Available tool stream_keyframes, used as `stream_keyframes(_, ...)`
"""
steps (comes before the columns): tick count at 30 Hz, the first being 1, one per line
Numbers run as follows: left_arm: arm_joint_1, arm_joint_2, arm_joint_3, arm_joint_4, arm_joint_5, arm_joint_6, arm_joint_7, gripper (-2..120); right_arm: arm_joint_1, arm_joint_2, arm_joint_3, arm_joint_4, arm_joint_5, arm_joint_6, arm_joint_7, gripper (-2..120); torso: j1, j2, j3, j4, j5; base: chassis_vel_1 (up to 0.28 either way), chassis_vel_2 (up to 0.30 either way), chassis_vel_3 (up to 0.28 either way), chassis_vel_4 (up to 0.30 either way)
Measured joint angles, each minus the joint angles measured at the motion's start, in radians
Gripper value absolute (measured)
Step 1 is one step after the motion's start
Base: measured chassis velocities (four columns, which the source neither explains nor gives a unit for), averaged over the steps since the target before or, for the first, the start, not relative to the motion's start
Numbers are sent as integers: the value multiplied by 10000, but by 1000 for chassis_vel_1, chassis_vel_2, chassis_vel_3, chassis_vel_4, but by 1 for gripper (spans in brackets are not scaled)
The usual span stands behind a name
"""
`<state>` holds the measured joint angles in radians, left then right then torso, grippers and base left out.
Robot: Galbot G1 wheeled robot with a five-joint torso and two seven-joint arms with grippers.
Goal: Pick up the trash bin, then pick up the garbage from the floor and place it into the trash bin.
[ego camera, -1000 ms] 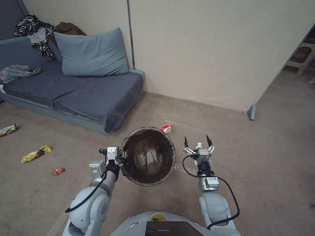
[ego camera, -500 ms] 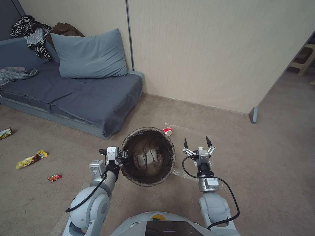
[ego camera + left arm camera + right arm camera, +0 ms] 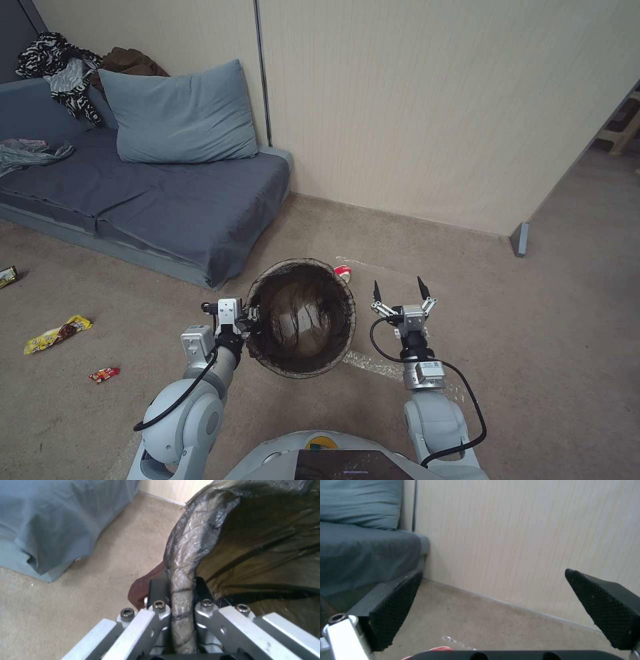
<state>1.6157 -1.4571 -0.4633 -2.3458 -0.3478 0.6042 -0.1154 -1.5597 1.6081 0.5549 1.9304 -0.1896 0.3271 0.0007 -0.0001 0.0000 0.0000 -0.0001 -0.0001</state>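
Far left on the carpet lay a yellow wrapper (image 3: 57,334) and, nearer, a red wrapper (image 3: 104,375). The left gripper (image 3: 244,325) was clenched on the near-left rim of the bin (image 3: 301,316), a finger on each side of the bagged rim (image 3: 181,562), holding it tilted open toward the robot. A cup (image 3: 343,272) lay just beyond the bin. The right gripper (image 3: 399,291) hung to the right, spread wide and holding nothing.
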Motion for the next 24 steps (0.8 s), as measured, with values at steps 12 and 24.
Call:
stream_keyframes(12,-21,38,-143,-35,-55,0,5,2,442,0,80,-269,45,122,187,100,1,0,1,3,0,-31,25,28,-32)
stream_keyframes(24,10,72,-207,-111,-84,2,14,2,994,1,115,-522,38,-243,488,100,0,0,0,1,0,0,0,0,0)
